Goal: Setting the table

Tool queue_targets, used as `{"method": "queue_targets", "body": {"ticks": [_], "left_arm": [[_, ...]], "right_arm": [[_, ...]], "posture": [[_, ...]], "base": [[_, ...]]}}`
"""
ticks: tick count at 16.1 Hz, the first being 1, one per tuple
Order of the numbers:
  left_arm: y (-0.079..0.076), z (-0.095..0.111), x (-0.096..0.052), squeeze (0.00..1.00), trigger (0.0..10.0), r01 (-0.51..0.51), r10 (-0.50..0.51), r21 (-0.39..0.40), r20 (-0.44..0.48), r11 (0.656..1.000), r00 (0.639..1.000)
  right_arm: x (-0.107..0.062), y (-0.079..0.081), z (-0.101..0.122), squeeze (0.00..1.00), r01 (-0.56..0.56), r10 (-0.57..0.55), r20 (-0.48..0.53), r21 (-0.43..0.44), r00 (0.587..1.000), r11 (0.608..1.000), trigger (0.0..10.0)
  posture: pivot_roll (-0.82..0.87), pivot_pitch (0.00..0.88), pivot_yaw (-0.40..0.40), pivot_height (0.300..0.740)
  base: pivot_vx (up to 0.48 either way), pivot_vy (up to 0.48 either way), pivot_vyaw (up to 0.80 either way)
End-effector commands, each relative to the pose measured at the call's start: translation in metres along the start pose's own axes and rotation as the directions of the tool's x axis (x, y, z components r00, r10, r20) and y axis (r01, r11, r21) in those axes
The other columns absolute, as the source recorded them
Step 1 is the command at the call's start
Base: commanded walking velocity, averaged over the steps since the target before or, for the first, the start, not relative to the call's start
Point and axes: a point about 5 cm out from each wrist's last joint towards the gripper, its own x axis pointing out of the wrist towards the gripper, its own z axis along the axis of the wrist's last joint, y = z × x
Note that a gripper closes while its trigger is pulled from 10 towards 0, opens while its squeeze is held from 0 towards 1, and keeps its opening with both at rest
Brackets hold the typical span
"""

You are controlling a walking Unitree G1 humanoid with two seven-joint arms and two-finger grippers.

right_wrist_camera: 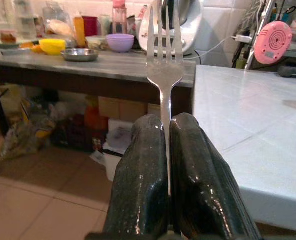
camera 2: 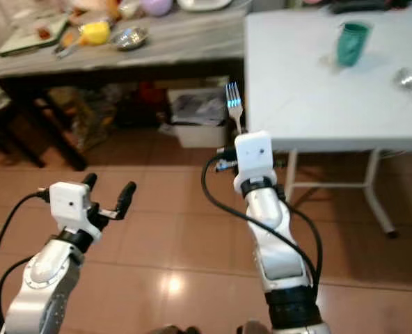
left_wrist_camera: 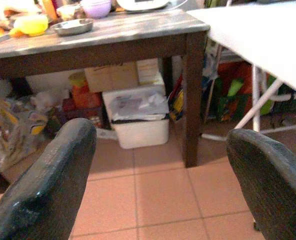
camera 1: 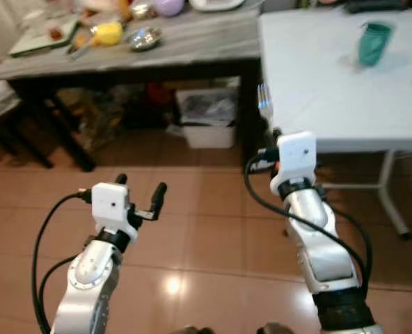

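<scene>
Steel fork [right_wrist_camera: 164, 75] before white table [camera 1: 317, 90]

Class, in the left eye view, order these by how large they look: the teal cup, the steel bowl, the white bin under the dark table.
1. white bin
2. teal cup
3. steel bowl

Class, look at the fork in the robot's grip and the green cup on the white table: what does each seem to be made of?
Fork: looks like polished metal, since it is silvery with bright reflections. Green cup: probably plastic, from its even teal colour and dull surface, though the picture is too blurred to be sure.
</scene>
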Motion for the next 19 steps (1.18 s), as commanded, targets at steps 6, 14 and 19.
{"method": "queue_targets", "body": {"ticks": [6,14,19], "left_arm": [[-0.008,0.008,0.000,0.00,10.0,0.033,-0.033,-0.007,0.035,0.999,0.999],[-0.013,0.008,0.000,0.00,10.0,0.062,-0.061,-0.023,0.040,0.998,0.997],[-0.013,0.006,0.001,0.00,10.0,0.064,-0.063,-0.027,0.035,0.998,0.997]], "right_arm": [[-0.001,-0.004,-0.001,0.00,0.004,-0.004,0.004,-0.014,1.000,1.000,10.0],[-0.003,-0.002,-0.002,0.00,-0.011,0.011,0.006,-0.025,1.000,1.000,10.0],[-0.002,-0.001,-0.002,0.00,-0.015,0.015,0.008,-0.028,1.000,1.000,10.0]], "posture": [[-0.14,0.141,0.148,0.740],[-0.14,0.142,0.148,0.740],[-0.14,0.139,0.148,0.740]], "base": [[0.000,0.000,0.00],[0.310,0.000,0.00],[0.419,0.000,0.00]]}}
